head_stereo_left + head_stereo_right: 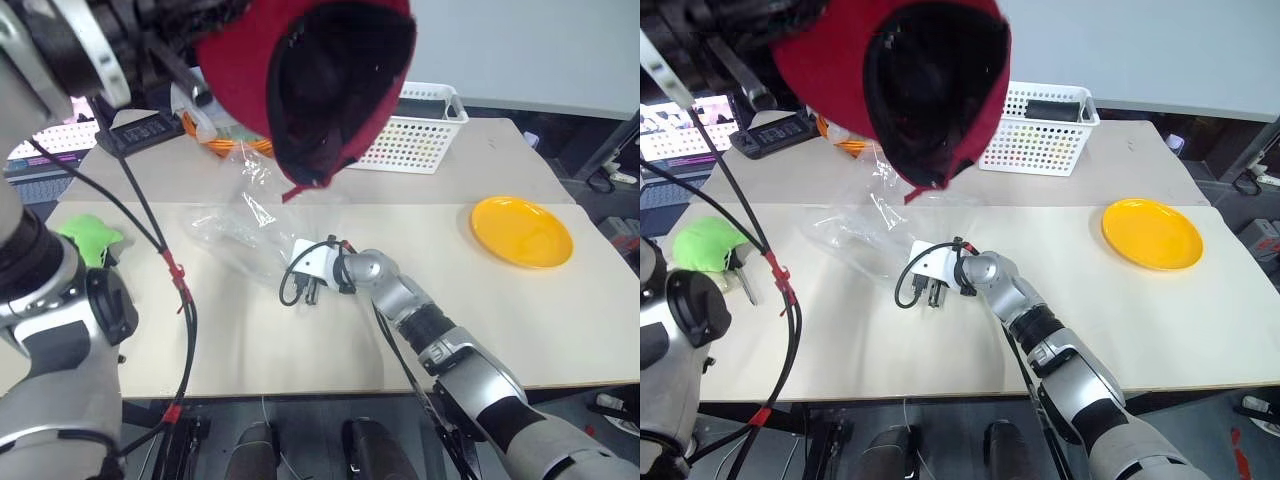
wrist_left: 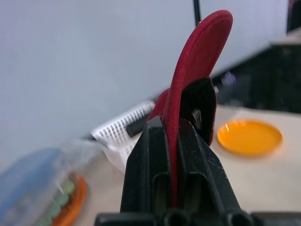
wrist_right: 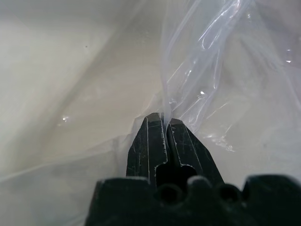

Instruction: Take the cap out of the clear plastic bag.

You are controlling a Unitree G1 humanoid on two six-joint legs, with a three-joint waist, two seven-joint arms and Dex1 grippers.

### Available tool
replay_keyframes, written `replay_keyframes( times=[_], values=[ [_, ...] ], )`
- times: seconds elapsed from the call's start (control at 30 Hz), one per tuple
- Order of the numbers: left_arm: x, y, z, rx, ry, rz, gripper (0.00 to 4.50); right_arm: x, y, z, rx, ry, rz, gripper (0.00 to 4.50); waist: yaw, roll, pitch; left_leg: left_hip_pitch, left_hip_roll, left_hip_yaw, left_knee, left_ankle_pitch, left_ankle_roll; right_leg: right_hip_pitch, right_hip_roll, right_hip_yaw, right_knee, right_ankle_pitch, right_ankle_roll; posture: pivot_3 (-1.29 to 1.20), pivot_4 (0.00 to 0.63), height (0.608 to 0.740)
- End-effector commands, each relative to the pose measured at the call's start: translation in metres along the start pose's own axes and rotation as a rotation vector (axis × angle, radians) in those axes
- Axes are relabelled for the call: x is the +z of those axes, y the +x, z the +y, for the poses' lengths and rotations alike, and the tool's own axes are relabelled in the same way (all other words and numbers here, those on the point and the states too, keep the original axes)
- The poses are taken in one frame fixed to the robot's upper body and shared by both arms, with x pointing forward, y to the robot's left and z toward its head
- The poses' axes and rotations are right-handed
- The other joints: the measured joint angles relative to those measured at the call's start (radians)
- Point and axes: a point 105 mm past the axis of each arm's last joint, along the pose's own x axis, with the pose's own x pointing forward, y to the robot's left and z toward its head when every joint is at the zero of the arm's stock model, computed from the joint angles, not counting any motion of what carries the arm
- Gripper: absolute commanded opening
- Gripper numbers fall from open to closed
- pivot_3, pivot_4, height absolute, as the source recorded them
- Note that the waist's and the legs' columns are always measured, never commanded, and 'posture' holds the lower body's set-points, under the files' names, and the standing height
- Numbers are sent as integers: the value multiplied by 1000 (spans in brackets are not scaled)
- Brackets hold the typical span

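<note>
The maroon cap (image 1: pixel 240 75) hangs high above the table, close to the head camera, its dark inside facing me. My left gripper (image 2: pixel 173 123) is shut on the cap's brim (image 2: pixel 197 56). Below it the clear plastic bag (image 1: pixel 235 225) lies crumpled on the table, with a fold rising toward the cap's lower edge. I cannot tell whether that fold touches the cap. My right gripper (image 3: pixel 163 117) is shut on a pinch of the bag's film (image 3: pixel 225 70), low over the table at the bag's near right end, behind its white wrist housing (image 1: pixel 312 262).
A yellow plate (image 1: pixel 521 232) sits at the right of the table and a white perforated basket (image 1: pixel 420 130) at the back. A bright green soft lump (image 1: pixel 88 237) lies at the left edge. An orange basket (image 1: pixel 225 145) under plastic and a dark device (image 1: pixel 140 130) stand at the back left.
</note>
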Motion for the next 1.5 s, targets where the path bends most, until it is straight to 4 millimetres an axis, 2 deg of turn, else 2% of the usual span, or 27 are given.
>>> replay_keyframes(
  times=[0.03,0.13,0.2,0.27,0.3,0.4,0.53,0.57,0.6,0.63,0.77,0.97,1.13,1.23,1.3,1.33,1.4,1.5],
  values=[
    [-8,-8,22,129,176,14,64,6,-10,-10,-13,-17,-14,0,0,1,0,0,0,0,0,0,0,0,0,0,0,0,-1,0,150,730],
    [-48,-15,30,160,321,100,64,14,-12,-12,-13,-21,-35,0,0,3,-1,5,0,4,-4,0,-1,1,0,4,1,4,-6,0,150,730],
    [-87,-23,25,96,511,228,64,17,-13,-14,-20,-22,-38,0,-2,3,0,6,1,4,-5,2,-4,0,1,4,1,5,-9,0,150,730],
    [-118,-33,15,4,641,315,747,19,-14,-16,-25,-24,-41,0,-5,3,0,5,2,6,-6,2,-4,-2,1,6,1,5,-9,0,150,730],
    [-128,-36,12,-11,647,315,828,20,-15,-17,-28,-25,-42,0,-3,3,0,4,2,7,-7,2,-4,-4,1,6,0,5,-10,0,150,730],
    [-156,-47,-4,-66,613,314,2068,24,-18,-19,-33,-30,-46,0,7,3,0,-2,3,10,-7,2,-4,-8,1,6,-1,5,-10,0,150,730],
    [-182,-59,-38,-162,545,328,3580,28,-22,-22,-35,-35,-48,0,11,3,0,-5,4,11,-7,2,-4,-11,1,7,-1,5,-10,0,150,730],
    [-187,-63,-47,-187,524,337,4077,28,-24,-22,-33,-36,-48,0,11,3,0,-5,4,12,-6,2,-4,-11,1,7,-1,5,-10,0,150,730],
    [-191,-66,-55,-212,507,348,4413,29,-26,-23,-30,-38,-49,0,11,3,0,-5,4,12,-6,2,-4,-11,1,7,-1,5,-10,0,150,730],
    [-195,-70,-61,-227,489,357,4478,30,-27,-23,-27,-41,-49,0,10,3,0,-5,4,12,-6,2,-4,-11,1,7,-1,5,-10,0,150,730],
    [-199,-76,-74,-230,384,366,4478,35,-38,-25,3,-31,-64,0,11,3,0,-4,6,12,-5,2,-4,-11,2,7,0,6,-10,0,150,730],
    [-174,-62,-53,-31,54,263,4478,55,-59,-29,73,98,-160,0,17,2,0,-4,8,12,-2,2,-4,-10,5,6,0,5,-9,0,150,730],
    [-160,-48,-50,24,-90,200,4500,72,-81,-29,171,230,-258,1486,16,2,-1,-2,9,11,-1,2,-4,-6,6,6,-1,5,-9,0,150,730],
    [-151,-42,-46,53,-181,153,4500,82,-100,-29,219,276,-305,2607,22,2,-1,-2,9,11,-1,2,-4,-5,6,5,0,5,-9,0,150,730],
    [-148,-41,-44,63,-216,145,4500,83,-112,-31,239,289,-313,3339,27,2,-1,-1,9,10,-1,2,-4,-4,6,5,-1,5,-9,0,150,730],
    [-149,-41,-43,65,-224,152,4500,82,-117,-31,243,293,-310,3554,28,2,-1,-1,9,10,-1,2,-4,-4,6,4,-1,5,-9,0,150,730],
    [-152,-42,-43,65,-227,173,4500,78,-123,-30,255,294,-293,4352,28,2,-1,0,9,10,-1,2,-4,-3,6,4,-1,5,-9,0,150,730],
    [-153,-43,-46,59,-247,183,4500,71,-138,-24,292,313,-278,4471,29,2,-1,1,9,10,-1,2,-4,-3,6,4,-1,5,-10,0,150,730]
  ],
)
